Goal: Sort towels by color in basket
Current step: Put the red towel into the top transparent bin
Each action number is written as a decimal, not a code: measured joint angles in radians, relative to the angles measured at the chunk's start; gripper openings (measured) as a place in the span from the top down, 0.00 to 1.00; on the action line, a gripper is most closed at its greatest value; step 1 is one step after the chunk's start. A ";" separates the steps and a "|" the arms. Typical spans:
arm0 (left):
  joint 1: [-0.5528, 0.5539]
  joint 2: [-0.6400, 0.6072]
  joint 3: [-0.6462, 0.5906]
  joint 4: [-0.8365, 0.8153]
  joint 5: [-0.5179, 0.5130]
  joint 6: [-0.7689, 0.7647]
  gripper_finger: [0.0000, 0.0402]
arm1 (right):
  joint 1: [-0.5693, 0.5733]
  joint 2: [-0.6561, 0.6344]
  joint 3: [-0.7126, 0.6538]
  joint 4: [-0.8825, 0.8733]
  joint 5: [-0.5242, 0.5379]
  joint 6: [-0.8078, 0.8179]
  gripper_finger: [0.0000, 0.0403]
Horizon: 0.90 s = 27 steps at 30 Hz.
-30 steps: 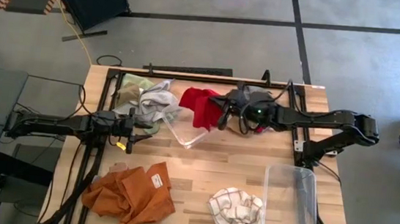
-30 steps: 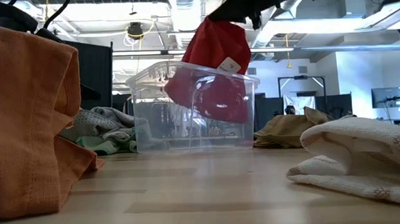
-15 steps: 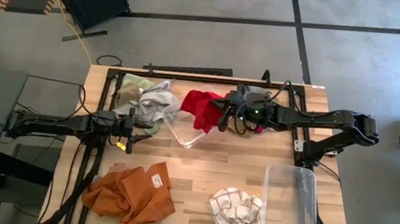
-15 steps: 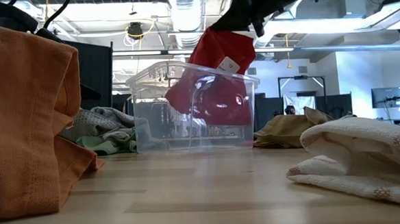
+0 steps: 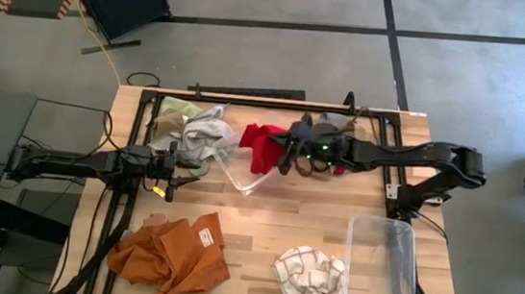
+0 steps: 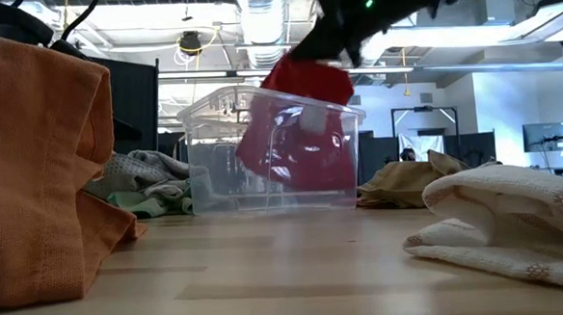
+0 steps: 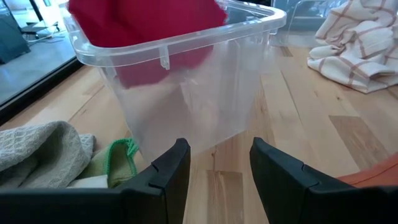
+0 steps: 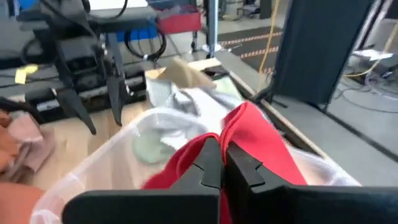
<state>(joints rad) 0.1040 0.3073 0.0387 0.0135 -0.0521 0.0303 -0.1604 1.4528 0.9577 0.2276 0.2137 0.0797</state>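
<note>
High view: right claw [image 5: 286, 156] pinched on the red towel [image 5: 261, 145], held over the clear bin [image 5: 241, 172] near the middle of the surface's far edge. Left claw [image 5: 182, 163] parked near the left edge, just beside the bin, fingers apart and holding nothing. Grey towel [image 5: 208, 132] and pale green towel [image 5: 175, 110] heaped by the far-left corner. Rust-orange towel [image 5: 171, 254] spread near the near-left corner. Checked towel [image 5: 311, 279] bunched at the near edge beside a second clear bin [image 5: 382, 265] by the near-right corner. Tan-brown towel [image 5: 317, 167] mostly hidden under the right arm.

Low view: red towel [image 6: 300, 137] hung partly inside the clear bin [image 6: 272, 153], top part above the rim. Small pale tag seen on it; no writing legible.

Left wrist view: left claw [image 7: 214, 171] spread, pointed at the bin wall [image 7: 186, 93]; red cloth visible inside.

Right wrist view: right claw [image 8: 222, 163] pressed together on a fold of the red towel [image 8: 261, 146], above the bin.

Progress, as judged: early. Only the red towel going into a bin, not yet released; the others loose on the surface, second bin without towels. No brands readable anywhere.
</note>
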 joint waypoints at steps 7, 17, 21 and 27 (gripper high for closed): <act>0.000 0.000 0.000 0.000 0.000 0.000 0.60 | -0.034 0.080 0.000 0.045 -0.041 0.031 0.94; 0.000 0.000 0.000 0.000 0.000 0.000 0.60 | -0.043 0.146 0.001 0.047 -0.090 0.070 0.94; 0.000 0.000 0.000 -0.002 -0.001 0.000 0.60 | -0.043 0.183 0.000 0.042 -0.093 0.073 0.94; 0.000 0.000 0.000 -0.001 -0.005 0.000 0.60 | -0.043 0.225 0.020 0.042 -0.105 0.078 0.94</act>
<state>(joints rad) 0.1041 0.3069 0.0387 0.0123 -0.0570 0.0303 -0.2039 1.6776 0.9780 0.2699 0.1089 0.1577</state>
